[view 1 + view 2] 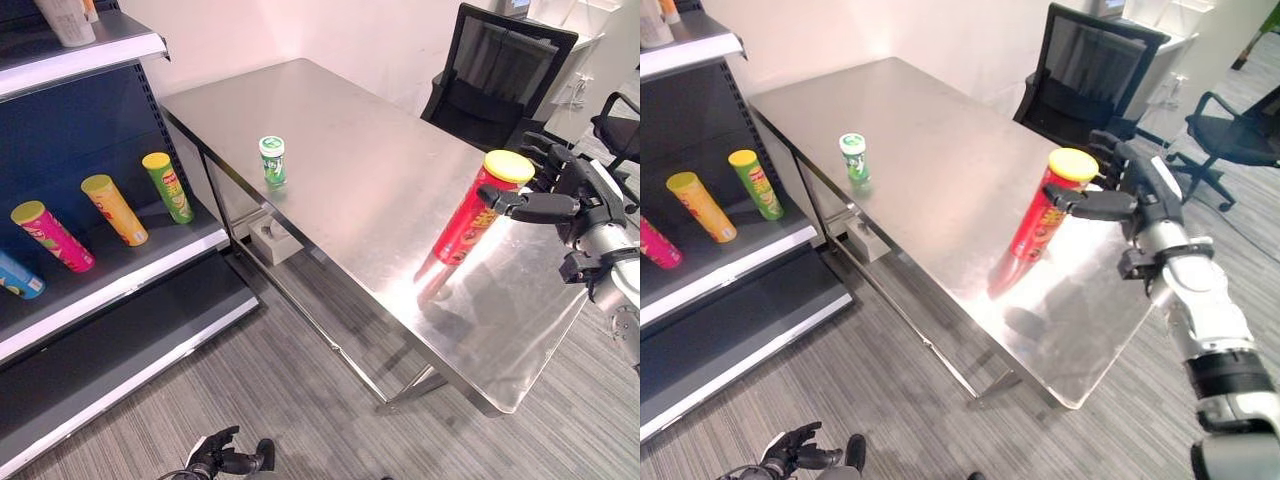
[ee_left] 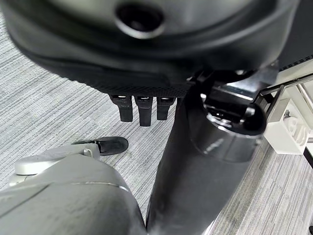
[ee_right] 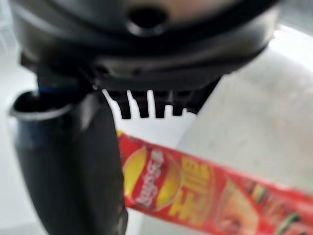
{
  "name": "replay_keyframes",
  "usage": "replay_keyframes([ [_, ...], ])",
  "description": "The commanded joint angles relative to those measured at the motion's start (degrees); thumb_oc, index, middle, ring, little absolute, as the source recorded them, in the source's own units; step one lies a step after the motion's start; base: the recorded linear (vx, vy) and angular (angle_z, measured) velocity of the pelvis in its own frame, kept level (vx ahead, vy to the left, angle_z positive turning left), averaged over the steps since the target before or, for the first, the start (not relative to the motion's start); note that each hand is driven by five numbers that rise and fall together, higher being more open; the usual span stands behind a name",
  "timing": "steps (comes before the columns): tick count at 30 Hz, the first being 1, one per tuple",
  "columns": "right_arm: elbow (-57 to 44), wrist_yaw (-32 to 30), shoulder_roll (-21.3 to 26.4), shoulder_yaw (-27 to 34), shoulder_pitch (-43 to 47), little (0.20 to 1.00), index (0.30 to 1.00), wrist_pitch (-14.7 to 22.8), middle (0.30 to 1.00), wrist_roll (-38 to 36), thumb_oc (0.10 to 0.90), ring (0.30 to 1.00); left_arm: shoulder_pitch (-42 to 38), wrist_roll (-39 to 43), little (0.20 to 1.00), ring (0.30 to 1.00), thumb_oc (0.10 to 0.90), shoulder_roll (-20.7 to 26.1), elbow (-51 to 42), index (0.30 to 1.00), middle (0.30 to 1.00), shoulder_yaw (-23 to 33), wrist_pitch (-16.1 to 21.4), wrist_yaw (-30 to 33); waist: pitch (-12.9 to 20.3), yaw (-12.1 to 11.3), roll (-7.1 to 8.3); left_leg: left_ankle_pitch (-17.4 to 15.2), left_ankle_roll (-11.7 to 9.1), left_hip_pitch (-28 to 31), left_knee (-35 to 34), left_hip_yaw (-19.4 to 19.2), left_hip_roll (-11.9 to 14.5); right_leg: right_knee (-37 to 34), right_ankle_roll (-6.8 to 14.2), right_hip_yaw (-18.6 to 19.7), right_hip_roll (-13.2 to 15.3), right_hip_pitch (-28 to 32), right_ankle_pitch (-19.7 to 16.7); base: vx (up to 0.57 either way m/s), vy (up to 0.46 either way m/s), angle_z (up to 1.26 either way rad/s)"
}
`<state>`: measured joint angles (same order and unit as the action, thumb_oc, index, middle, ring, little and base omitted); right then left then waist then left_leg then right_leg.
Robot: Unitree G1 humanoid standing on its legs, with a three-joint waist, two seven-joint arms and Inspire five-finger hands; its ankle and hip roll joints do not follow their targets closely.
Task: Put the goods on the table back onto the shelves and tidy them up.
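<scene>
Grey carpet is seen beneath shelves [image 1: 120,262] stocked with tubes, beside a steel table [image 1: 350,180]. The left hand [image 1: 215,452] is hung low, loosely curled. A green can [image 1: 272,160] is stood mid-table; the red tube [image 1: 470,215] is flanked by the open right hand [image 1: 560,195].

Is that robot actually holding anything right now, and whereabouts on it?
Not yet; the right hand is open around the red chip can near its top, just under the yellow lid, thumb across the front. The left hand hangs low, holding nothing.
</scene>
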<state>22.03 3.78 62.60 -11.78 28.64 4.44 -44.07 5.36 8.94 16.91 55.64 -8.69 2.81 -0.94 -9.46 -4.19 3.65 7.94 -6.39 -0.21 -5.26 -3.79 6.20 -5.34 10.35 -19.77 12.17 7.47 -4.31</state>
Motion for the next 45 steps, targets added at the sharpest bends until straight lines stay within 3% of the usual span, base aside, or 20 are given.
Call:
replay_keyframes([
  [1, -2.0, 1.2, 5.9, -3.8, 13.1, 0.9, 0.9, 3.5, 0.9, -0.5, 0.8, 0.9, -0.3, -1.5, 0.9, 0.9, 0.8, 2.3, 1.7, 0.9, 0.9, -5.7, 1.2, -1.3, 2.2, -1.8, 1.8, -7.7, -1.3, 3.7, 0.3, -3.1, 1.1, 0.3, 2.2, -0.9, 1.6, 0.2, 0.0, -0.01, 0.001, -0.03],
  [9, -0.2, 2.6, 8.8, -12.8, 21.1, 0.9, 0.9, 2.8, 0.9, 0.0, 0.8, 0.9, -0.3, -1.7, 0.9, 0.9, 0.8, 2.9, 1.9, 0.9, 0.9, -6.1, 1.6, -1.3, 2.3, -1.8, 2.26, -7.6, -1.5, 3.6, 0.3, -3.2, 1.3, 0.3, 2.3, -1.0, 1.6, 0.0, 0.0, 0.0, 0.0, -0.01],
  [17, 1.6, 2.5, 8.3, -16.8, 23.9, 0.9, 0.9, 1.8, 0.9, 1.6, 0.8, 0.9, -0.3, -1.2, 0.9, 0.9, 0.8, 2.9, 2.4, 0.9, 0.9, -6.4, 1.6, -1.3, 2.2, -1.9, 2.52, -7.6, -1.5, 3.4, 0.3, -3.1, 1.2, 0.3, 2.3, -1.2, 1.6, -0.2, -0.1, 0.0, 0.0, 0.0],
  [43, 2.7, 2.7, 6.5, -15.8, 19.5, 0.9, 0.9, 0.4, 0.9, 4.2, 0.8, 0.9, -0.5, -1.1, 0.9, 0.9, 0.8, 2.5, 2.2, 0.9, 0.9, -6.9, 1.4, -1.3, 1.3, -1.8, 2.48, -7.9, -1.4, 3.5, 0.3, -3.1, 1.1, 0.3, 2.3, -1.2, 1.8, -0.2, -0.1, 0.0, 0.0, 0.0],
  [45, 2.8, 3.1, 6.7, -16.1, 19.1, 0.822, 0.822, 0.2, 0.822, 4.4, 0.748, 0.822, -0.6, -1.1, 0.9, 0.9, 0.8, 2.5, 2.1, 0.9, 0.9, -6.8, 1.3, -1.4, 1.3, -1.8, 2.5, -7.9, -1.4, 3.6, 0.3, -3.2, 1.1, 0.3, 2.3, -1.3, 1.8, -0.2, -0.1, 0.0, 0.0, 0.0],
])
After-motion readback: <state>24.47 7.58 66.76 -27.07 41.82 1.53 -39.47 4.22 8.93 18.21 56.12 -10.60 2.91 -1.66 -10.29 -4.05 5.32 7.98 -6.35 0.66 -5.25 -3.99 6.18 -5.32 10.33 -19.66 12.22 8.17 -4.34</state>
